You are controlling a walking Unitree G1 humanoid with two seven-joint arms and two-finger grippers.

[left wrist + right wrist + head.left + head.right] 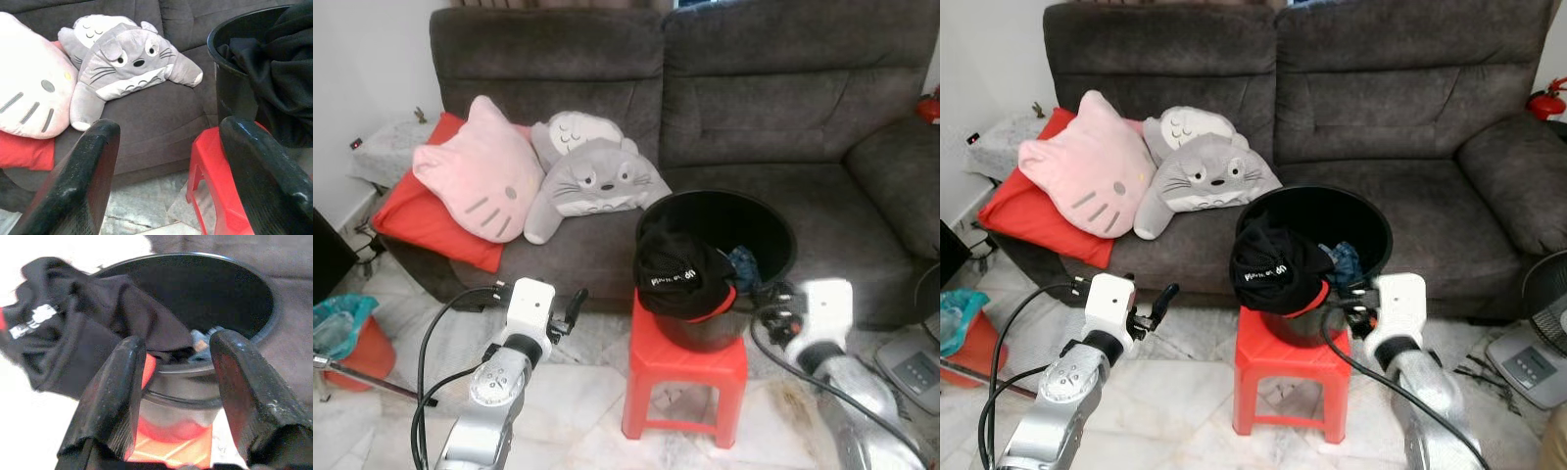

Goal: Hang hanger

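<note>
Right hand (171,382) agape — facing black bucket (222,303).

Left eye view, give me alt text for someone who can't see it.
A black bucket with a black garment draped over its rim stands on a red stool before a grey sofa; the left gripper and the right gripper flank it, both open.

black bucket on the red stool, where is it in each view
Left eye view: black bucket right of centre, on the red stool.
Right eye view: centre, before the sofa.
Left wrist view: right edge, rim at top.
Right wrist view: upper middle, beyond the right gripper.
Shared landmark: black garment draped over its rim.
</note>
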